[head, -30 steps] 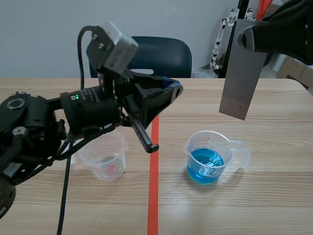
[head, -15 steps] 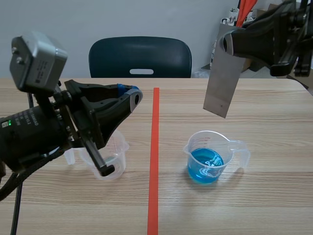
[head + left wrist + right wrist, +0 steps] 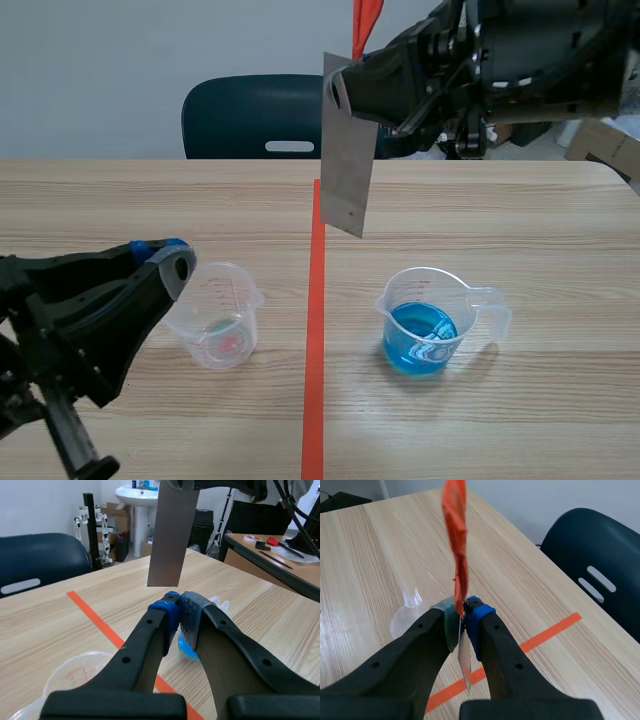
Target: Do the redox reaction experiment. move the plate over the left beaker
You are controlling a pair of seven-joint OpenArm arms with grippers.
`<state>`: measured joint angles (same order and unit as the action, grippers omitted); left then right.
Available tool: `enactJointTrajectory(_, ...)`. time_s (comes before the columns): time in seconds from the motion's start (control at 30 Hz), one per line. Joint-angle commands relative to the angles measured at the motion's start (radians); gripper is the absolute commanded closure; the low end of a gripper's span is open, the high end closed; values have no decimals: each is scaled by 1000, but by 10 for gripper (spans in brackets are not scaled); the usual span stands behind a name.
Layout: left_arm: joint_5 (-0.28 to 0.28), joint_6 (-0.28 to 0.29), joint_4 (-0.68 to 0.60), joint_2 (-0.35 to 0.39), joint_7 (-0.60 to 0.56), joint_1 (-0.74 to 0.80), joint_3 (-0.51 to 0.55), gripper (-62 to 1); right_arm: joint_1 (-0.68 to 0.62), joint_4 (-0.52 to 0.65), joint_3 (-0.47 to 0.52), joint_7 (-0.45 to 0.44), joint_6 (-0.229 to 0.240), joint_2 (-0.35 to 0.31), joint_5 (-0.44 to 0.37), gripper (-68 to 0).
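My right gripper (image 3: 347, 88) hangs high over the table, shut on the top of a grey metal plate (image 3: 346, 160). The plate dangles upright above the red tape line, between the two beakers. An orange strip (image 3: 458, 535) sticks up from the right gripper (image 3: 464, 612), and the plate (image 3: 465, 661) shows edge-on under it. The left beaker (image 3: 222, 326) is clear with a reddish trace at its bottom. The right beaker (image 3: 428, 322) holds blue liquid. My left gripper (image 3: 168, 263) is shut on nothing, low beside the left beaker. From the left gripper (image 3: 180, 606), the plate (image 3: 172, 535) hangs ahead and above.
A dark blue chair (image 3: 270, 115) stands behind the table's far edge. The red tape line (image 3: 314, 400) runs down the table's middle. A second table (image 3: 280, 555) with tools and a white sink (image 3: 140, 492) stand beyond the far side.
My right arm has carried the plate leftward, from above the right beaker to above the tape line. The left arm has pulled back toward the front left corner.
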<state>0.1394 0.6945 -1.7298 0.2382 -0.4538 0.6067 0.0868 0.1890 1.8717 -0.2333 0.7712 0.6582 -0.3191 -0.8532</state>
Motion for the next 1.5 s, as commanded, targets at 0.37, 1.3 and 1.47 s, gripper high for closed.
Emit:
enactJointTrajectory(0.37, -39, 2, -13, -45, -136, 229, 137, -31, 145, -171, -133, 18, -3, 192, 84, -6)
enactJointTrajectory(1.3, -317, 2, -7, -206, 50, 341, 197, -623, 196, -253, -358, 1, 24, 345, 151, -6)
enactJointTrajectory(1.47, -323, -13, 19, -211, 56, 363, 197, -623, 200, -253, -358, 1, 43, 344, 154, -6)
